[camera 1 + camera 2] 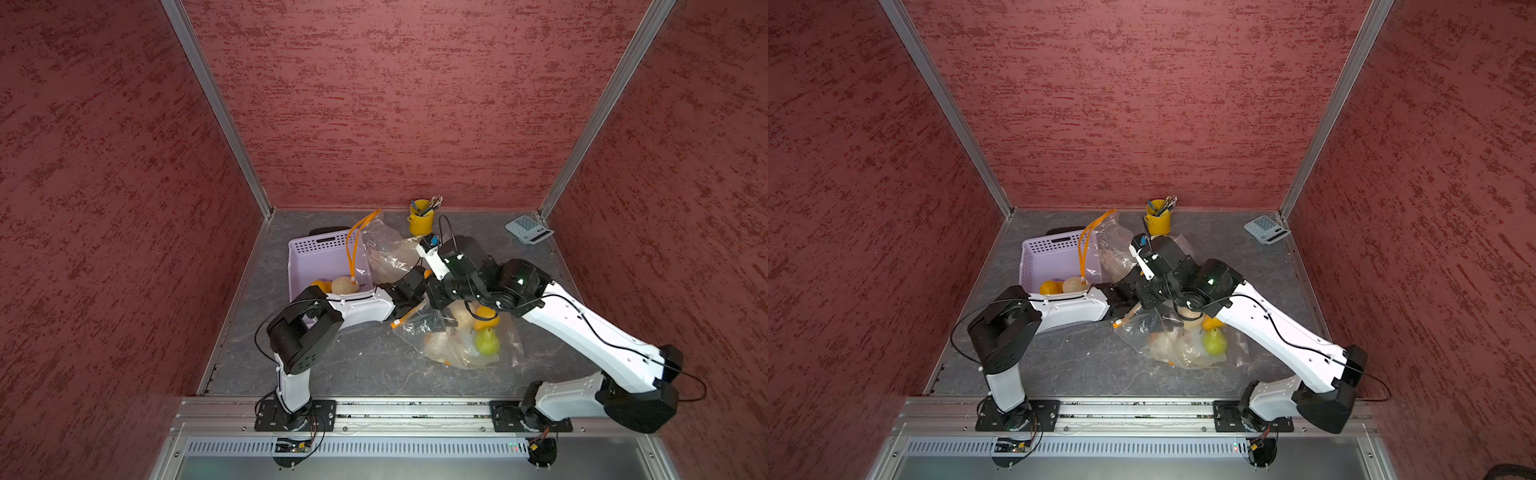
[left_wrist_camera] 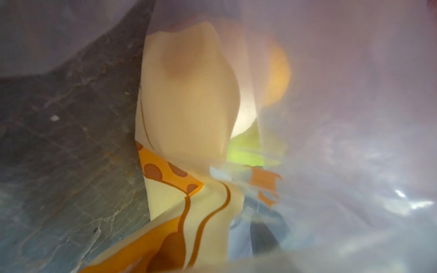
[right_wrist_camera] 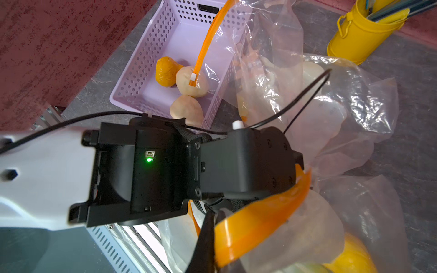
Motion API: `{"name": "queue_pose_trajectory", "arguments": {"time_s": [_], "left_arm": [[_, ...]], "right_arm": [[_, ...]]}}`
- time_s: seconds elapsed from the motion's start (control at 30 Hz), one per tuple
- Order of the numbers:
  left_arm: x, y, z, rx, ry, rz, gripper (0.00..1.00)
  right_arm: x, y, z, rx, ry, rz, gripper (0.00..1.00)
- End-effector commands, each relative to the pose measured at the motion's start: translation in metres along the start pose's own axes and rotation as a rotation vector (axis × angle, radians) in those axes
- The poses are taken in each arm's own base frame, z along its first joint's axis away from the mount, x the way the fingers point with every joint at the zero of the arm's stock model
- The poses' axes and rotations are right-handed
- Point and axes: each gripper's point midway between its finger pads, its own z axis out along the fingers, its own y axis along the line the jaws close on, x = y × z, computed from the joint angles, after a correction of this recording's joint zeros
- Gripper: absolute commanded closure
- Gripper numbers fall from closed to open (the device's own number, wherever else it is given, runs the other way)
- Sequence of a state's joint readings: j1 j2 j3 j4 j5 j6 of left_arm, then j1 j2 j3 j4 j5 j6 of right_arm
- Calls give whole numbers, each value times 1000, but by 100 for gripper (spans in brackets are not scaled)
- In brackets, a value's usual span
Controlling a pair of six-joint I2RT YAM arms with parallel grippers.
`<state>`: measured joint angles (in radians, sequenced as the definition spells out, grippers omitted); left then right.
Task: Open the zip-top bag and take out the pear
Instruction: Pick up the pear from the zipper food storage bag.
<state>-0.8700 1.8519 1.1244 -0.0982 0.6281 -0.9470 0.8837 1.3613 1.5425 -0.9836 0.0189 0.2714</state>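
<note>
Right wrist view: the right end effector [image 3: 209,241] touches the orange zip strip [image 3: 260,222]. It is clenched, but I cannot tell whether the left end effector [image 1: 417,280] is clenched or released. Inside the clear zip-top bag [image 1: 510,345] on the bench [image 1: 353,365] lies the green pear [image 1: 487,340], stem toward the back wall, long axis front-to-back.

Grey marbled tabletop [image 1: 353,361], lilac basket [image 1: 300,266], yellow pencil cup [image 1: 419,223], calculator [image 1: 528,229], zip-top bag [image 1: 419,329] of fruit, second clear bag [image 1: 386,249]
</note>
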Motion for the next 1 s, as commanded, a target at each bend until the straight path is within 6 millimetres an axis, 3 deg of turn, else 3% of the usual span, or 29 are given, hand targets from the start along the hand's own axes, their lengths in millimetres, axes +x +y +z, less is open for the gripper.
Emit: {"name": "queue_pose_trajectory", "arguments": {"time_s": [0.0,0.1,0.3,0.4,0.6,0.77,0.97], "left_arm": [[-24,6,14,25,-115,-29,50],[-35,4,21,71,-155,-56,49],[-55,9,20,80,-225,-81,48],[-62,16,14,73,-261,-98,48],[-70,14,7,79,-301,-106,47],[-75,14,2,92,-363,-132,46],[-80,4,6,127,-373,-138,45]], "right_arm": [[-22,-6,-21,-97,-117,109,59],[-13,-46,-44,-48,-163,229,41],[9,-122,-102,91,-272,474,29],[28,-169,-107,254,-248,612,24],[87,-246,-4,289,-59,849,27],[106,-268,45,280,5,890,36],[121,-280,96,219,77,934,59]]}}
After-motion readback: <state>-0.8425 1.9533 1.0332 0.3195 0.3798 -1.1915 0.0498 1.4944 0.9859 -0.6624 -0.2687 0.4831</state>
